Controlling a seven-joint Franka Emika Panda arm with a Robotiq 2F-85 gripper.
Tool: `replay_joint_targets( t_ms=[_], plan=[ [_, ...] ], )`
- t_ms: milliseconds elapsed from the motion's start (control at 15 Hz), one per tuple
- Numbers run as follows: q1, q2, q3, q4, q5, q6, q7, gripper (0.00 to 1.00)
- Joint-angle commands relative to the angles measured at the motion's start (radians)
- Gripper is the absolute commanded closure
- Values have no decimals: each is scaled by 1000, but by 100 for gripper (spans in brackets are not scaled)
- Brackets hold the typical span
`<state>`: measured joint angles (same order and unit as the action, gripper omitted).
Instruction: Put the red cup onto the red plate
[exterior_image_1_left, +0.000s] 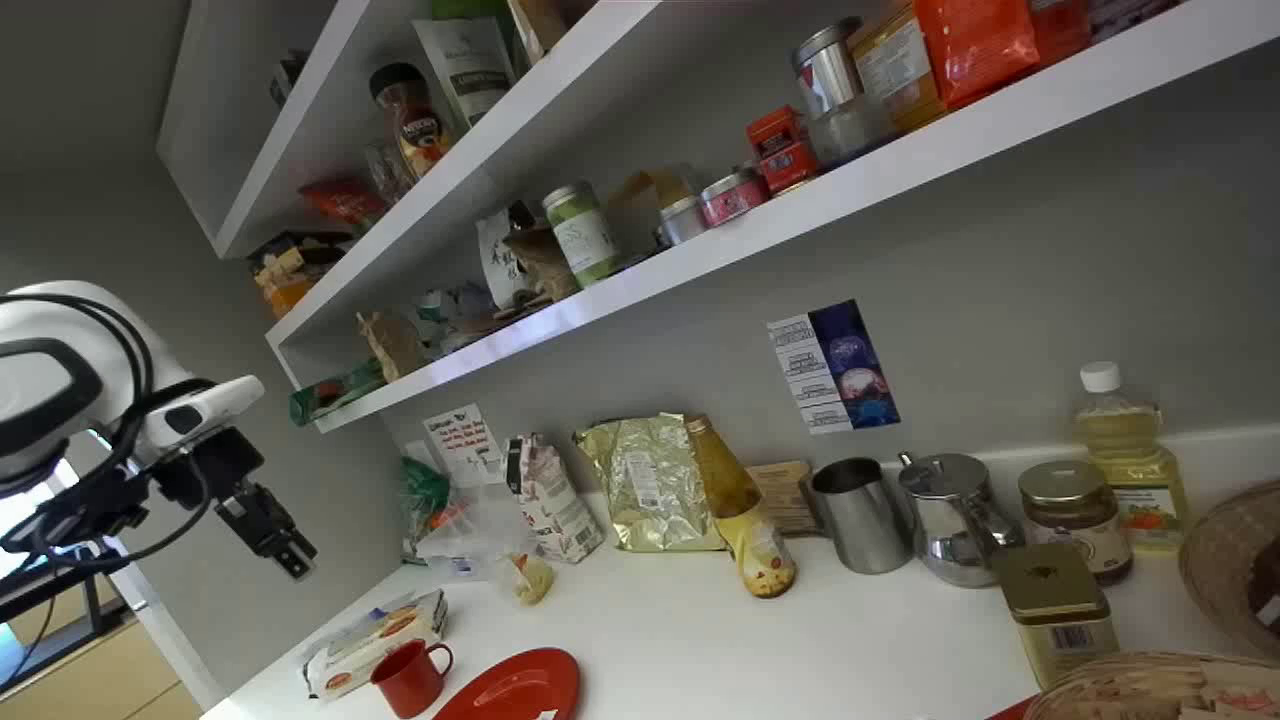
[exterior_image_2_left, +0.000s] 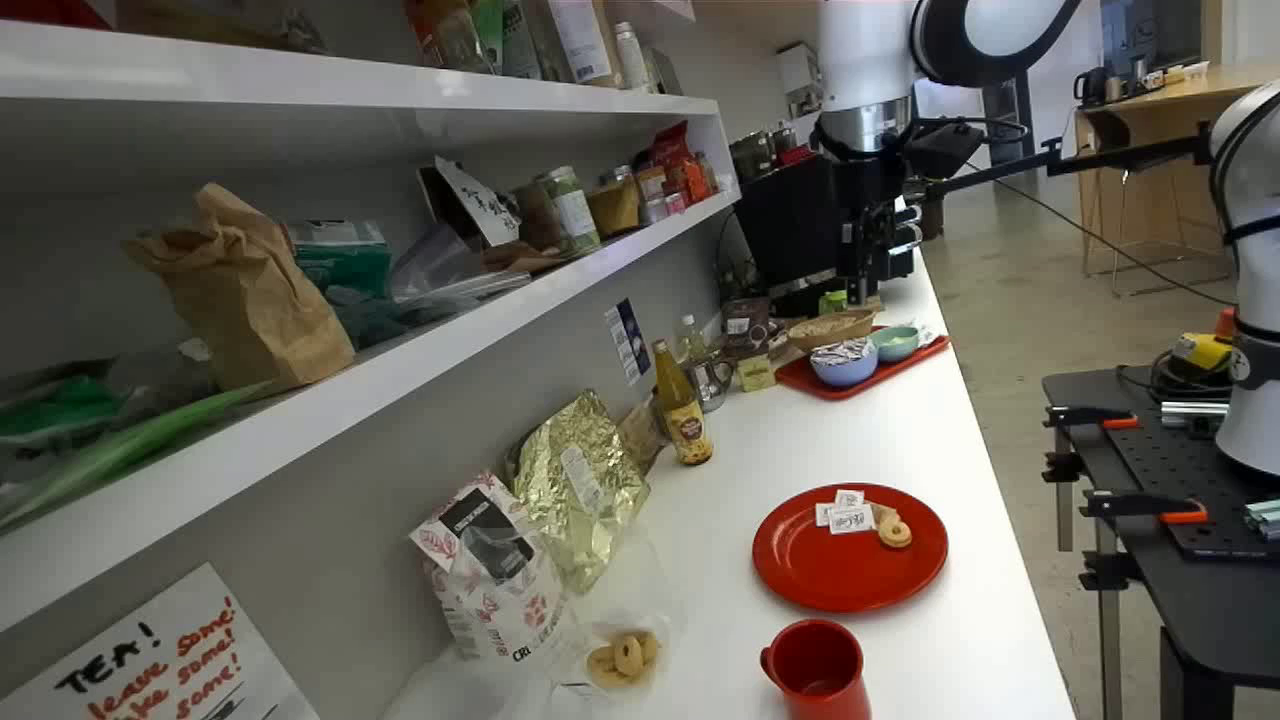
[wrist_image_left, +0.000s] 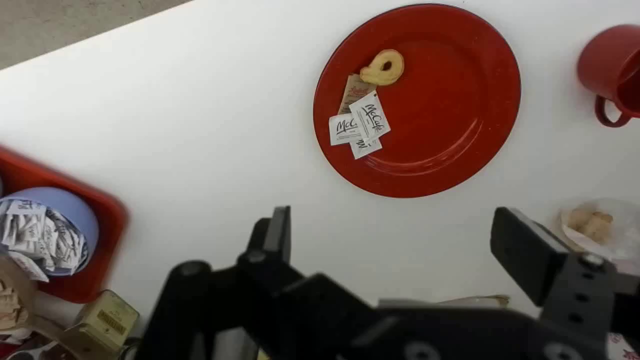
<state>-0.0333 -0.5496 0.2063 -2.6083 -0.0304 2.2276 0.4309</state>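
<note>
Standing near one red plate (wrist_image_left: 445, 105), one red cup (wrist_image_left: 606, 67), two fingers (wrist_image_left: 525, 255) spread.

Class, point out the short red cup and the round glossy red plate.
Short red cup (exterior_image_1_left: 412, 684): in an exterior view, outer wall.
Round glossy red plate (wrist_image_left: 421, 102): in the wrist view, bare middle.

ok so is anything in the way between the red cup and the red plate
Nothing visible stands between the red cup and the red plate; the gap shows white counter. On the plate, paper packets and a ring-shaped snack lie on the side away from the cup, probably leaving room nearer it.
</note>
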Motion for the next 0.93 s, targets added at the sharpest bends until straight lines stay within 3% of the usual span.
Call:
replay_joint_targets(
  t_ms=[0, 667, 867],
  plan=[
    [7, 1, -7, 2, -5, -3, 3, 0],
    [7, 1, -7, 2, -5, -3, 3, 0],
    [36, 30, 10, 6, 33, 95, 32, 0]
  ],
)
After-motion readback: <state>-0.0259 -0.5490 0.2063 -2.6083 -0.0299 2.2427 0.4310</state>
